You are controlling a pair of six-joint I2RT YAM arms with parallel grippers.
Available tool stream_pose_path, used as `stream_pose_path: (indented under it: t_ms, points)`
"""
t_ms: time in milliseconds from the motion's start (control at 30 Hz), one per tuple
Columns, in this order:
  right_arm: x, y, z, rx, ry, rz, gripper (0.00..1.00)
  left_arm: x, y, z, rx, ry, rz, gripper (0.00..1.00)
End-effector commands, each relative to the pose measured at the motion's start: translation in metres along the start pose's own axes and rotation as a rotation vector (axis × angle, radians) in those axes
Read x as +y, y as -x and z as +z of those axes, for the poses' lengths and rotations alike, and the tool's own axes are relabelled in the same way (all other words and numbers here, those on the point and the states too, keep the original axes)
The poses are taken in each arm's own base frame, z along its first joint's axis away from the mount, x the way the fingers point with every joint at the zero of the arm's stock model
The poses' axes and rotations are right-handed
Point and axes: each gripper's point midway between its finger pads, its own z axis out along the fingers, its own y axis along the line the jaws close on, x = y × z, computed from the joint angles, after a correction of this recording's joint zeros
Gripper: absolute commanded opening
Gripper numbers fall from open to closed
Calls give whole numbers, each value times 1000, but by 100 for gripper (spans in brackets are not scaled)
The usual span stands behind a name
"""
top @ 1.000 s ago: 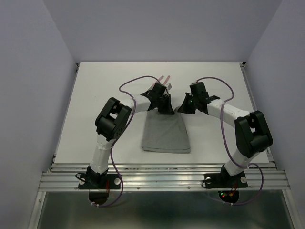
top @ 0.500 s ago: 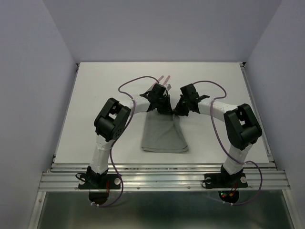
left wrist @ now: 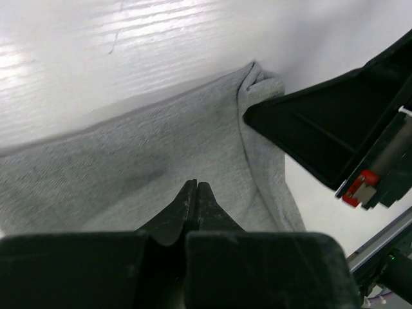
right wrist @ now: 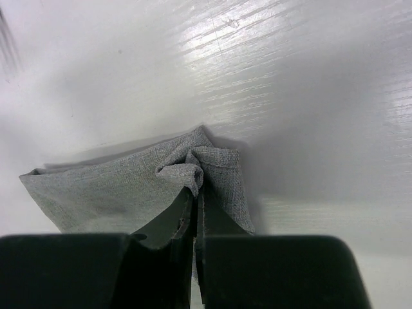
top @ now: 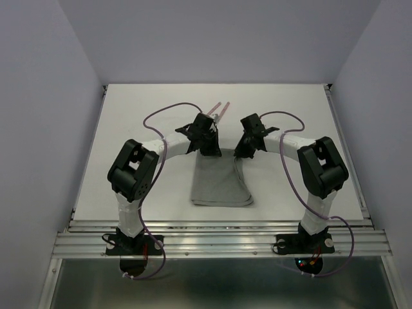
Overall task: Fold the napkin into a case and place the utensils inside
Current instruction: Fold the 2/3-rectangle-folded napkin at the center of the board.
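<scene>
The grey napkin (top: 219, 187) lies folded on the white table, narrower at its far end. My right gripper (top: 242, 151) is shut on the napkin's far right corner, and the cloth (right wrist: 193, 164) bunches up at its tips (right wrist: 197, 188). My left gripper (top: 209, 149) is shut at the napkin's far left part. Its tips (left wrist: 195, 185) are pressed together over the flat cloth (left wrist: 161, 148), with no fold visible between them. The right gripper's black body (left wrist: 322, 122) shows close beside it. The utensils' pink handles (top: 219, 108) stick out just beyond the left gripper; their metal ends are partly hidden.
The white table (top: 141, 129) is walled in on the left, right and far sides. An aluminium rail (top: 219, 239) runs along the near edge by both arm bases. Purple cables (top: 161, 112) loop above each arm.
My right gripper has moved down with the napkin's far right corner. The left arm's elbow has swung out to the left and its gripper has shifted slightly left.
</scene>
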Motion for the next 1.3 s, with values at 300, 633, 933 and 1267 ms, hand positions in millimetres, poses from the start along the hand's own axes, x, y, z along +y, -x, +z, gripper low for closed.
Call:
stream_pose_path:
  t_ms: [300, 633, 933, 1267]
  points:
    - [6, 21, -17, -110, -93, -54, 1, 50, -46, -4, 58, 102, 28, 0]
    - [15, 14, -19, -121, -108, -48, 1, 56, -56, 2, 77, 103, 20, 0]
    - [16, 13, -11, -140, -171, -1, 1, 53, -51, -1, 57, 95, 20, 0]
    - [11, 7, 2, -124, -245, 72, 1, 54, -49, -4, 34, 101, 27, 0]
